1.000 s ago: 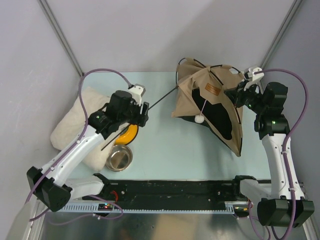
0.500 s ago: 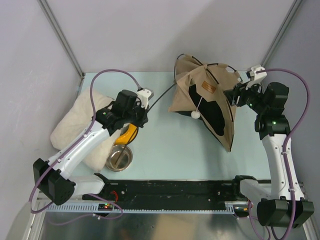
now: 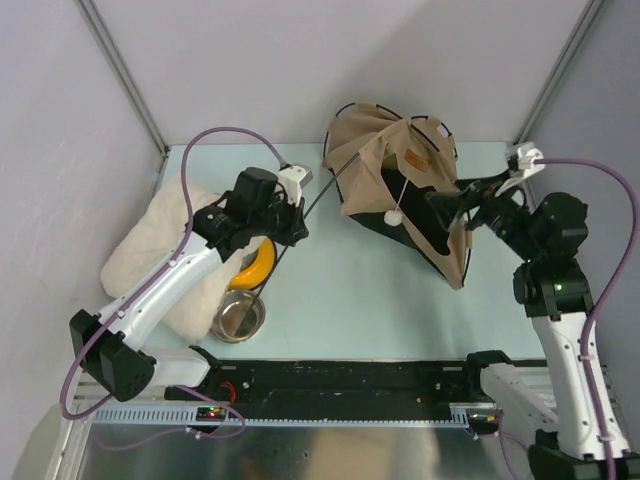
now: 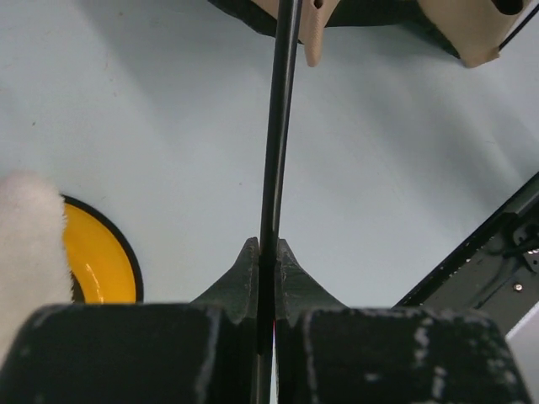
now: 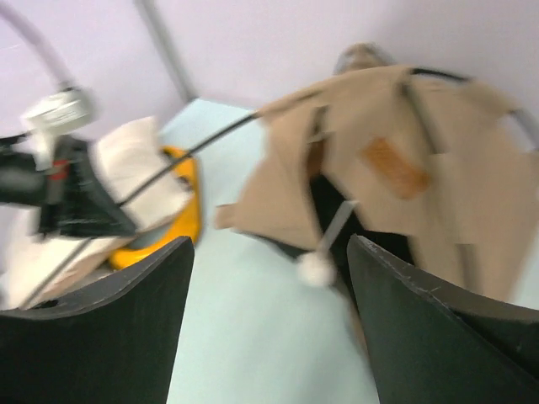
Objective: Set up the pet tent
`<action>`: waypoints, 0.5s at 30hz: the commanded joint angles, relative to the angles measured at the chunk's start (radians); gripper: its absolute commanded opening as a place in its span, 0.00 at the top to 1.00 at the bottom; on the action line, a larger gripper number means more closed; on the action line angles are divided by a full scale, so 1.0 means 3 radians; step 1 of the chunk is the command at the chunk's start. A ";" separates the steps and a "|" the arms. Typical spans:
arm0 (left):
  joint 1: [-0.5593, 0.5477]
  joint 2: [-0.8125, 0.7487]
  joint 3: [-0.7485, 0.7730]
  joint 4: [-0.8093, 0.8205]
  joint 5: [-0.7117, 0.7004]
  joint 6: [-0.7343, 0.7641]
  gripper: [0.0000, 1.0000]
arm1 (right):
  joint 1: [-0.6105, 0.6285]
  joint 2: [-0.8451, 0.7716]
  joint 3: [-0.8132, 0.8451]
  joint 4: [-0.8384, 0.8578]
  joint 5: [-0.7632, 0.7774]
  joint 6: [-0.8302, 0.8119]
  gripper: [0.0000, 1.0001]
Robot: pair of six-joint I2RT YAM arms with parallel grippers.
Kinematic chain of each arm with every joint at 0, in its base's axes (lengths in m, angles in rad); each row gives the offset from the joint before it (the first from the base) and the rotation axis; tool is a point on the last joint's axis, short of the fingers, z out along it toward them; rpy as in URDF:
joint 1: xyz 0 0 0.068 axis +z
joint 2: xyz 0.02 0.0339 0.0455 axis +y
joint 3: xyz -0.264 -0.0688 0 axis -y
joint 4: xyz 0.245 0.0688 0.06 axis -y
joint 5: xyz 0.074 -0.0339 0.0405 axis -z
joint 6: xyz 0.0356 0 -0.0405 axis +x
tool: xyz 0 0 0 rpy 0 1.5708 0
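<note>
Half-raised tent (image 3: 400, 185) at one o'clock sagged; left claw (image 4: 268, 252) pinched its loose pole (image 4: 278, 126), right claw (image 5: 268, 252) hung spread, empty.

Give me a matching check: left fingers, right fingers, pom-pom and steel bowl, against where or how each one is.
Things:
1. left fingers
2. right fingers
3. pom-pom
4. steel bowl

States:
A. open, holding nothing
B. next to the pillow, near left
C. shut on the black pole
D. hanging at the dark opening of the tent

Pairs: 1-C, 2-A, 3-D, 4-B
</note>
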 commanded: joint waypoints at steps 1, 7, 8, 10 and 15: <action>-0.0065 0.0028 0.0245 0.0101 0.0168 -0.0202 1.00 | 0.0839 -0.0204 0.0001 -0.0089 0.0599 0.0600 0.22; -0.0196 0.0089 0.0443 0.0105 0.0143 -0.0607 1.00 | 0.2259 -0.0457 -0.0725 0.0403 0.1467 0.1184 0.22; -0.0238 0.0103 0.0481 0.0105 0.0126 -0.0682 1.00 | 0.2470 -0.0459 -0.0844 0.0512 0.1597 0.1229 0.22; -0.0308 0.0131 0.0531 0.0105 0.0077 -0.0796 1.00 | 0.2918 -0.0408 -0.1038 0.0674 0.2010 0.1269 0.21; -0.0384 0.0167 0.0579 0.0134 -0.0007 -0.0998 1.00 | 0.3673 -0.0049 -0.1235 0.1115 0.2416 0.1327 0.19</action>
